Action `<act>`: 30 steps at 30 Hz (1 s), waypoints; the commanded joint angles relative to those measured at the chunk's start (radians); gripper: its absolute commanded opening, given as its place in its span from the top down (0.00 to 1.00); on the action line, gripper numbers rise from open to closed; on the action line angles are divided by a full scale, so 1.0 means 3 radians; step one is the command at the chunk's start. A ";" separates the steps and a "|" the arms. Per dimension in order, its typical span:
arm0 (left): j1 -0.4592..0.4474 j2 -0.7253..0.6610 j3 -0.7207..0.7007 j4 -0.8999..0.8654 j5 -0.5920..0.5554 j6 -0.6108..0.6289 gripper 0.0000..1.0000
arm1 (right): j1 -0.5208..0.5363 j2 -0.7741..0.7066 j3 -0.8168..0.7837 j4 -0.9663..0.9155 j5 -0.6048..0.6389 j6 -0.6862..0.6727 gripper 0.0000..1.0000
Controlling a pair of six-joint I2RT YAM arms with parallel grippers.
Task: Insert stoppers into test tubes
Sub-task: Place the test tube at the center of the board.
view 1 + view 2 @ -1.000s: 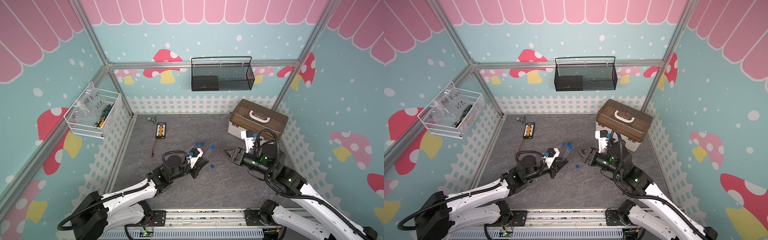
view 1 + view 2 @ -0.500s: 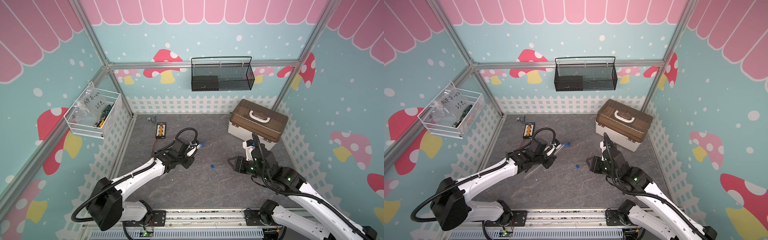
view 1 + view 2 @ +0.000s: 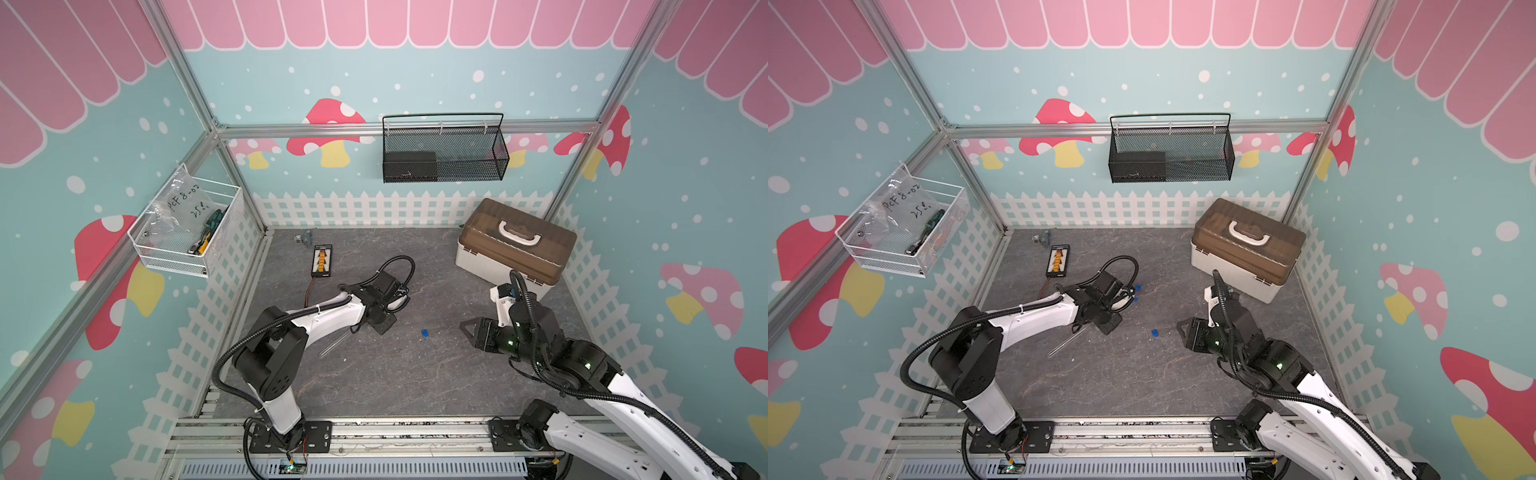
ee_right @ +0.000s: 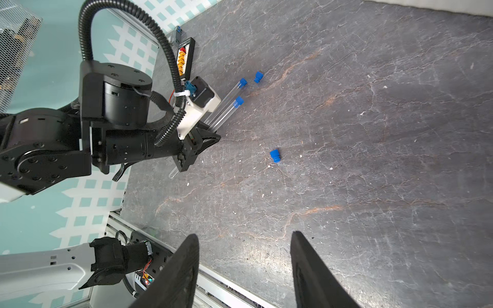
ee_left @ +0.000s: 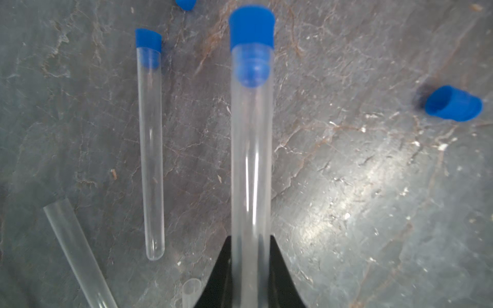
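Left fingers [image 5: 222,272] clamp a slender clear test tube [image 5: 250,160] pointing straight out from them, a bright blue stopper [image 5: 251,29] in its far mouth. A second stoppered tube [image 5: 150,160] lies parallel on the grey table [image 5: 373,186]. Right fingers [image 4: 184,266] are spread apart, empty.

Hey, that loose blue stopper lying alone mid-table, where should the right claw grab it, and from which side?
Probably the wide cap end of the stopper, pinched across its round sides from straight above. It lies on its side, alone, and the open right claw is nearest. That leaves the narrow plug end free.
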 commanded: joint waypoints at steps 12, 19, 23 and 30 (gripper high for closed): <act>0.0104 0.0339 0.0228 -0.0032 -0.0184 0.0004 0.91 | -0.0008 0.0050 -0.0053 -0.0064 0.0032 0.0015 0.46; 0.0104 0.0420 0.0259 -0.0026 -0.0174 -0.0007 0.87 | -0.0008 0.0066 -0.0057 -0.0059 0.0008 0.0017 0.46; 0.0103 0.0466 0.0256 -0.0011 -0.0225 -0.0031 0.86 | -0.0008 0.0064 -0.0058 -0.0063 -0.0001 0.0012 0.46; 0.0103 0.0487 0.0233 -0.0003 -0.0264 -0.0032 0.83 | -0.0008 0.0097 -0.0044 -0.0038 -0.0032 -0.0003 0.46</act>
